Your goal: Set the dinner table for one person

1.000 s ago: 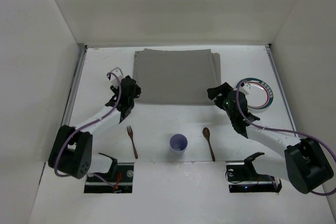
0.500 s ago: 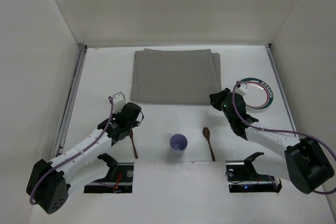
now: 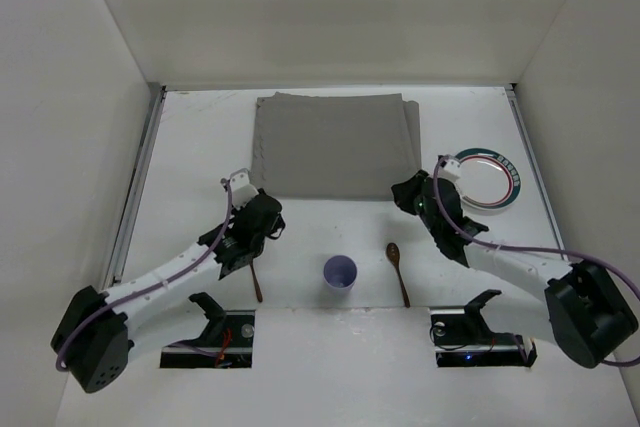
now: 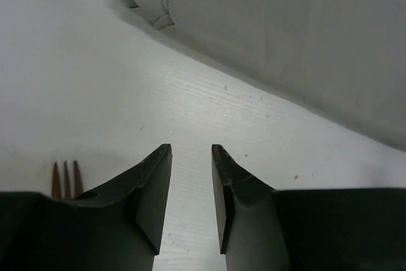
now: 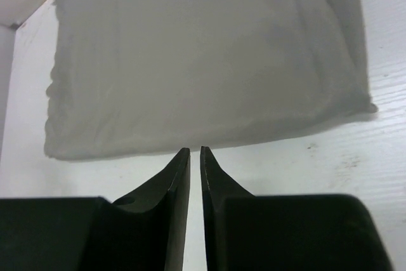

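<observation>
The white dinner table (image 3: 195,147) carries a grey placemat (image 3: 335,145) at the back middle. My left gripper (image 3: 262,221) hovers above the tines of a brown fork (image 3: 256,285), near the placemat's front left corner. Its jaws (image 4: 191,150) stand a small gap apart with nothing between them. The fork tines (image 4: 66,180) show at their left. My right gripper (image 3: 407,194) is at the placemat's front right corner (image 5: 355,103). Its jaws (image 5: 195,149) are only a thin slit apart and hold nothing.
A white plate with a green rim (image 3: 492,179) lies right of the placemat, just beyond the right wrist. A purple cup (image 3: 340,273) stands at the near middle, and a brown spoon (image 3: 398,273) lies to its right. White walls enclose the table.
The left arm pulled back from the placemat's left edge to the fork, then shifted right. The right gripper moved slightly left from the plate. Both sets of jaws narrowed.
</observation>
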Motion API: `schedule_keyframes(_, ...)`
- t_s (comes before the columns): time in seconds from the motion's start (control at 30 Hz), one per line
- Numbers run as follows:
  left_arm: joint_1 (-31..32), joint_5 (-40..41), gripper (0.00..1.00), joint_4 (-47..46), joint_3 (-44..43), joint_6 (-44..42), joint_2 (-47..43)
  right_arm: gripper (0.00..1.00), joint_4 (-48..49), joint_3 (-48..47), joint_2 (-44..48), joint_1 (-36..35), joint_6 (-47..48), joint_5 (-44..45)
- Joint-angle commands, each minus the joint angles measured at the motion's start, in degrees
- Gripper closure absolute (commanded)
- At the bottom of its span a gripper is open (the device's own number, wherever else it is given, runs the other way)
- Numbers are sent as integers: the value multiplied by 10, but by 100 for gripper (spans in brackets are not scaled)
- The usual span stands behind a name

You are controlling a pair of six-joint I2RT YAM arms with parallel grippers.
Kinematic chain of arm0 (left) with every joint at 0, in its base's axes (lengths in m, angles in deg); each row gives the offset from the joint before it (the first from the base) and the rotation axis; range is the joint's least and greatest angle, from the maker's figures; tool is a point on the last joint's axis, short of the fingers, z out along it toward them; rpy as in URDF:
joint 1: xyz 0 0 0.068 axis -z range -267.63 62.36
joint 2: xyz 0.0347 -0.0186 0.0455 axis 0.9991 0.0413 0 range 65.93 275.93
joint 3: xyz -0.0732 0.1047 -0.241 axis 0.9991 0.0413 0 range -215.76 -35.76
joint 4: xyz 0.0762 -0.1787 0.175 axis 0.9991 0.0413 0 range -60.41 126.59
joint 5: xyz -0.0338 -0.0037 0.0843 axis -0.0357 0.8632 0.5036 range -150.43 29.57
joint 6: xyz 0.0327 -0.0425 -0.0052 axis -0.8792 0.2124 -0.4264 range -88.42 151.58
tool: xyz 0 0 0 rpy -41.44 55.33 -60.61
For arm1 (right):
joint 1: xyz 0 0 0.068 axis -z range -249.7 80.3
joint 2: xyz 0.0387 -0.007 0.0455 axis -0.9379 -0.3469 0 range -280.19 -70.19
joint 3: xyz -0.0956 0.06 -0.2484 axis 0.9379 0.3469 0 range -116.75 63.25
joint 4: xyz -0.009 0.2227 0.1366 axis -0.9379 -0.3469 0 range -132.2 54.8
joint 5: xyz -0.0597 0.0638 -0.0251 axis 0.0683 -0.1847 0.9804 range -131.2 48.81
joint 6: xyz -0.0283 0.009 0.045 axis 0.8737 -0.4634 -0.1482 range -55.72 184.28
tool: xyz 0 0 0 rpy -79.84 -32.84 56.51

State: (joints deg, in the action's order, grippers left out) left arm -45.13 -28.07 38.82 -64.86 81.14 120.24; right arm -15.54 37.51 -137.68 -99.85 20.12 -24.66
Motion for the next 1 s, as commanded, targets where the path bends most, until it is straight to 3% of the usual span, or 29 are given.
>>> schedule_keyframes(0.0,-16,-27,71,-133,-12,-38,63,81,-39,-46,56,-41,35,42)
schedule_keyframes(0.1,-18,-48,70,-227,-24,-78,119,79,-106,-34,96,-57,20,124)
schedule_keyframes(0.17,-18,-69,68,-279,-31,-98,152,74,-130,-8,124,-25,-26,136)
schedule_keyframes(0.33,-28,-113,66,-371,-29,-128,200,56,-140,1,149,105,-74,13)
schedule_keyframes(0.43,-30,-138,64,-418,-11,-130,212,41,-144,4,160,175,-114,4)
schedule_keyframes(0.5,-34,-150,63,-447,9,-130,209,36,-146,8,161,221,-123,11)
schedule_keyframes(0.7,-35,-174,58,-535,58,-135,194,34,-152,39,133,342,-154,30)
schedule_keyframes(0.97,-48,-181,48,-563,84,-118,199,35,-112,68,73,433,-170,41)
